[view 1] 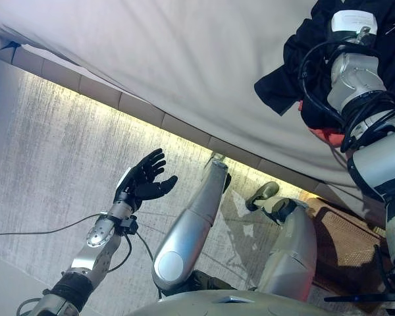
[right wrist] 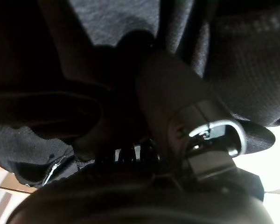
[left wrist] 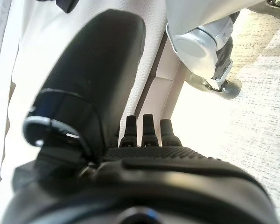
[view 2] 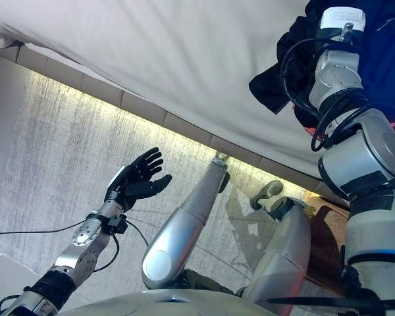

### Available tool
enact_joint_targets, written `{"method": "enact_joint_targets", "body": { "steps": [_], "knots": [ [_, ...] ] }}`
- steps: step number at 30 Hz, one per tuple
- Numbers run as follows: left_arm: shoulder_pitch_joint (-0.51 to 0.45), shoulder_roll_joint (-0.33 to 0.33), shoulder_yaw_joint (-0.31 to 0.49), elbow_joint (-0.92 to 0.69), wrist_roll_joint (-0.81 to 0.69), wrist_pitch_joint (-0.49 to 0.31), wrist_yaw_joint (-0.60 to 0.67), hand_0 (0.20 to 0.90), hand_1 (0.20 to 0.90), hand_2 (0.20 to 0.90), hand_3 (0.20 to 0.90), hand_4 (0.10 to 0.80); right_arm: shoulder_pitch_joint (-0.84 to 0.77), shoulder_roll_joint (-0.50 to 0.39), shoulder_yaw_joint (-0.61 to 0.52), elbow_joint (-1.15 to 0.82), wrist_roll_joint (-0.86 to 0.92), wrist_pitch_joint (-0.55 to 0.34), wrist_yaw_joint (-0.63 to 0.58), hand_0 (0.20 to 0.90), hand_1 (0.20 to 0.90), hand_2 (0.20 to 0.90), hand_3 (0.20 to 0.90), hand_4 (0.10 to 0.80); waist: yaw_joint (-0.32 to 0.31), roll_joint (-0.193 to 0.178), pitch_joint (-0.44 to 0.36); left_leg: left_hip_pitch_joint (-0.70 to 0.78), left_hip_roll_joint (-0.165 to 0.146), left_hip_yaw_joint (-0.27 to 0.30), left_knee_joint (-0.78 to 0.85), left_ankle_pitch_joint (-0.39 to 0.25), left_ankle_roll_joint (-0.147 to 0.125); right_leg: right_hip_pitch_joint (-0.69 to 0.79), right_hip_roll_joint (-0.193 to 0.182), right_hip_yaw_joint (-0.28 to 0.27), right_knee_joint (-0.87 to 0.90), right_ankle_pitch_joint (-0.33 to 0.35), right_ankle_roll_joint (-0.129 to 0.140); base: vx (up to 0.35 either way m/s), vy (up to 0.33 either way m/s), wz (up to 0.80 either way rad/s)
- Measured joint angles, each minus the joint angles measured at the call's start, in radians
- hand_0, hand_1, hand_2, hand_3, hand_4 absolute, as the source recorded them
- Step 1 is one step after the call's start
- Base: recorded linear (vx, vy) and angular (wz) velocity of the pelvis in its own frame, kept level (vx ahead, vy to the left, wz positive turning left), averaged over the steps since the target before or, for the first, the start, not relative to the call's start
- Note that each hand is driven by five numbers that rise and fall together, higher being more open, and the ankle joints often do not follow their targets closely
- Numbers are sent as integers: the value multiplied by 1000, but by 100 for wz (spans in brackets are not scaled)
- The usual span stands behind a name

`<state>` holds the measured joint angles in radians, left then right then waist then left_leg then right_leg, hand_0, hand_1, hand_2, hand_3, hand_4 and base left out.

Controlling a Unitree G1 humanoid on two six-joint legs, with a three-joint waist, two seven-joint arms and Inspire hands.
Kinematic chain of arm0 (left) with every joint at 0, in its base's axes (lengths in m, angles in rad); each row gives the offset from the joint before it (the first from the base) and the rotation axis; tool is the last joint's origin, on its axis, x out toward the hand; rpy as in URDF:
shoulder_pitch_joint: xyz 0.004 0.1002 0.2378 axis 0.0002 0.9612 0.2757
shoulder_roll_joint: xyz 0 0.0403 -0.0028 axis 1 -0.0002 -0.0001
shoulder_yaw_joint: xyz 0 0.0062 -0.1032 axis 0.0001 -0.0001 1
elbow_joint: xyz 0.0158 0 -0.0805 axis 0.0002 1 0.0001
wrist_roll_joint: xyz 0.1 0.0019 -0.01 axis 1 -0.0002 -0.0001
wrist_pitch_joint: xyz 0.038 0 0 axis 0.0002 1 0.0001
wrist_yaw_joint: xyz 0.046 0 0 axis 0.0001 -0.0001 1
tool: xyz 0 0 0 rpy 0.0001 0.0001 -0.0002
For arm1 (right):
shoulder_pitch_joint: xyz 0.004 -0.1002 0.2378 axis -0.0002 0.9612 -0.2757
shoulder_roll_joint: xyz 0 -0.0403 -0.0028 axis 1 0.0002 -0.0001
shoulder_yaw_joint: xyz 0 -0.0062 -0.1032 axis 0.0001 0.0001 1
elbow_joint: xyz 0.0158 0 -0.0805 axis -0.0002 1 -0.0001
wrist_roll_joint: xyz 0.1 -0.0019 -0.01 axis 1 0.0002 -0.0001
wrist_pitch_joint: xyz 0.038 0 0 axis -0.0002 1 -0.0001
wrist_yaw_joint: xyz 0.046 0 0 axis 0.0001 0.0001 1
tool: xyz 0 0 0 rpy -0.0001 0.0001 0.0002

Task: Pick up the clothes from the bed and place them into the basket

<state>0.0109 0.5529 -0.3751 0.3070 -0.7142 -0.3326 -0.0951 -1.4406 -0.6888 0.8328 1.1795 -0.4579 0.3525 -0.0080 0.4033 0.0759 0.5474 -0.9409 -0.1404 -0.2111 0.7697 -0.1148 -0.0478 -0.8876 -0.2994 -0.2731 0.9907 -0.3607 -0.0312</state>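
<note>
A heap of dark clothes [view 1: 283, 72] lies on the bed's white sheet [view 1: 184, 59] at the far right, with a bit of red cloth [view 1: 326, 135] beneath it. My right arm reaches up into this heap. In the right wrist view my right hand [right wrist: 168, 88] is buried in the dark fabric [right wrist: 121, 18], which lies around its fingers. My left hand [view 1: 141, 181] hovers open over the floor, away from the bed and holding nothing. The brown woven basket [view 1: 342, 243] stands on the floor at lower right, below the bed's edge.
The bed's padded beige side rail [view 1: 145, 108] runs diagonally across the view, lit from underneath. Grey carpet [view 1: 52, 145] covers the floor on the left.
</note>
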Motion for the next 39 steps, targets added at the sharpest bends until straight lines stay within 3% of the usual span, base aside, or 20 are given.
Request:
{"method": "enact_joint_targets", "body": {
  "steps": [1, 2, 3, 4, 5, 7, 8, 9, 14, 22, 24, 30, 34, 39],
  "knots": [
    [0, 5, 1, -13, -1, 0, 0, 900, 900, 900, 900, 800, 0, -7, -4, 7, 41, -6, -6, 535, 535, 535, 475, 375, 0, 0, 0, 0, 0, 8, -3, 0, -8, -3, -5, 10, -4, 0, 0, 26, -43, 8],
    [0, 8, 1, -24, -1, -2, 0, 900, 900, 900, 900, 800, -4, -14, -4, 13, 73, -13, -12, 300, 300, 300, 200, 100, -4, 0, 0, -7, -5, 12, 26, -11, -24, -2, -12, 15, -12, 0, 0, 32, -45, 6],
    [6, 9, 1, -29, -1, -4, 0, 900, 900, 900, 900, 800, -5, -16, -7, 14, 96, -23, -16, 300, 300, 300, 200, 100, -7, 0, -1, -18, -10, 17, 98, -26, -7, -1, -20, 14, -10, 0, 0, 26, -34, -25],
    [32, 11, 7, -41, -1, -6, 0, 900, 900, 900, 900, 800, -4, -14, -10, 11, 131, -41, -19, 300, 300, 300, 200, 100, 1, 2, -2, -4, -18, 24, 235, -63, 35, 2, -17, 13, 2, 1, 1, 24, -25, -45],
    [44, 14, 19, -49, -1, -4, -3, 900, 900, 900, 900, 800, -8, -31, -15, -6, 184, -71, -33, 300, 300, 300, 200, 100, -8, 0, 0, 25, -15, 28, 203, -142, 17, -8, -3, 18, 37, 5, 10, 12, -15, -26],
    [41, 14, 25, -50, -1, -6, -3, 900, 900, 900, 900, 800, -7, -55, -52, -3, 248, -86, -59, 300, 300, 300, 200, 100, -26, 0, 0, 23, -30, 40, 197, -136, 25, 12, 15, 3, 92, 2, 10, -3, -8, 15],
    [43, 11, 26, -49, -1, -8, -2, 900, 900, 900, 900, 800, -8, -68, -72, -7, 266, -91, -66, 300, 300, 300, 200, 100, -25, 5, 1, 23, -36, 52, 200, -134, 29, 30, 33, 8, 81, -34, -23, 0, 0, 0],
    [61, 11, 33, -51, -1, -27, 1, 900, 900, 900, 900, 800, -2, -74, -80, -28, 286, -109, -100, 300, 300, 300, 200, 100, -27, 12, 1, 25, -32, 56, 200, -121, 41, 35, 36, 11, 70, -27, -21, -17, 13, -10],
    [66, 7, 34, -44, 0, -30, 14, 900, 900, 900, 900, 800, 70, -73, -80, -71, 304, -135, -158, 300, 300, 300, 200, 100, -34, 12, 2, 101, -21, 83, 156, -104, 46, 106, 38, 14, 20, -12, -20, -10, 43, -9],
    [46, 3, 35, -35, 10, -40, 23, 900, 900, 900, 900, 800, 150, -77, -81, -129, 341, -145, -176, 300, 300, 300, 200, 100, -74, 6, 5, 376, -13, 94, -31, -72, 66, 356, 49, 21, -155, 32, 7, 52, 7, -10],
    [44, -12, 37, -17, 19, -38, 23, 900, 900, 900, 900, 800, 155, -83, -82, -135, 360, -146, -179, 300, 300, 300, 200, 100, -82, 3, 4, 476, 1, 106, -118, -54, 70, 443, 63, 28, -238, 58, 17, 102, 8, -28],
    [1, -39, 37, -9, 74, 52, 51, 900, 900, 900, 900, 800, 162, -187, -160, -222, 443, -186, -186, 300, 300, 300, 200, 100, -107, -24, -1, 732, 37, 125, -401, 45, 67, 660, 119, 37, -502, 170, 34, 92, -6, -26],
    [-26, -35, 37, 6, 89, 98, 75, 900, 900, 900, 900, 800, 140, -243, -165, -215, 477, -198, -177, 300, 300, 300, 200, 100, -145, -60, -20, 878, 53, 144, -538, 81, 64, 788, 148, 50, -627, 208, 47, 137, 0, -22],
    [-46, -50, 30, 114, 89, 141, 78, 900, 900, 900, 900, 800, 117, -305, -190, -202, 538, -223, -153, 300, 300, 300, 200, 100, -211, -104, -146, 947, 73, 179, -652, 95, 61, 849, 180, 77, -764, 248, 61, 47, 13, -26]
  ]
}}
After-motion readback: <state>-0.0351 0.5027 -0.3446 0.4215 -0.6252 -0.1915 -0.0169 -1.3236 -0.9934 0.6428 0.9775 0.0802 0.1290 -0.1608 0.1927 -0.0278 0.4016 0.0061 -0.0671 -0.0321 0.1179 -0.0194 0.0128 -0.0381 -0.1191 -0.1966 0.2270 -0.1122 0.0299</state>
